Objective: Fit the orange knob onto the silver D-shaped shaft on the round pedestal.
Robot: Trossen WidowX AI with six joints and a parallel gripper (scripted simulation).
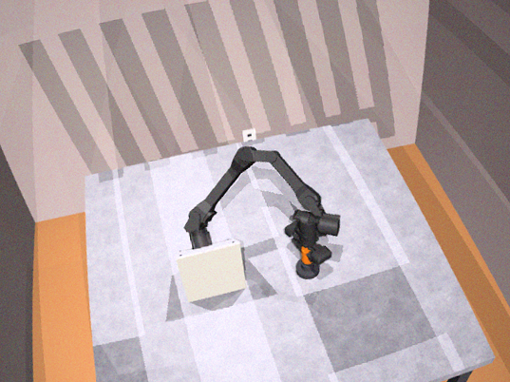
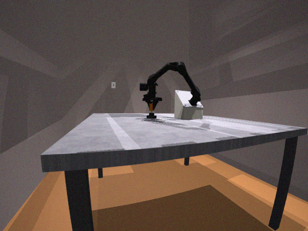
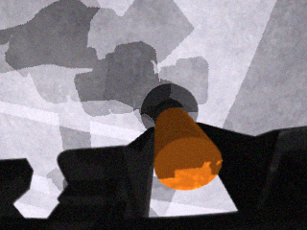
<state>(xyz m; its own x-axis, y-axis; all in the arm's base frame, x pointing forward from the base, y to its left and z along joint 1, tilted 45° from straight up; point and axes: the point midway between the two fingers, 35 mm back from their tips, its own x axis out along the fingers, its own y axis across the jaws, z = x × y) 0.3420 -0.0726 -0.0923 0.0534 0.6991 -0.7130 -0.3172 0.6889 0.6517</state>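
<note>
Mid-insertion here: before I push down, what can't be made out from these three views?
- Shaft and its flat: hidden in the wrist view by the orange knob, held in the tool over the pedestal.
- Knob's hole: underneath, unseen in every view.
- Gap between knob and pedestal: too small in the exterior view.
- Knob in the top view: mostly covered by the tool.

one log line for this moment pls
gripper: shut on orange knob | knob: upright above round pedestal | seated: cannot tell | release: not yet
</note>
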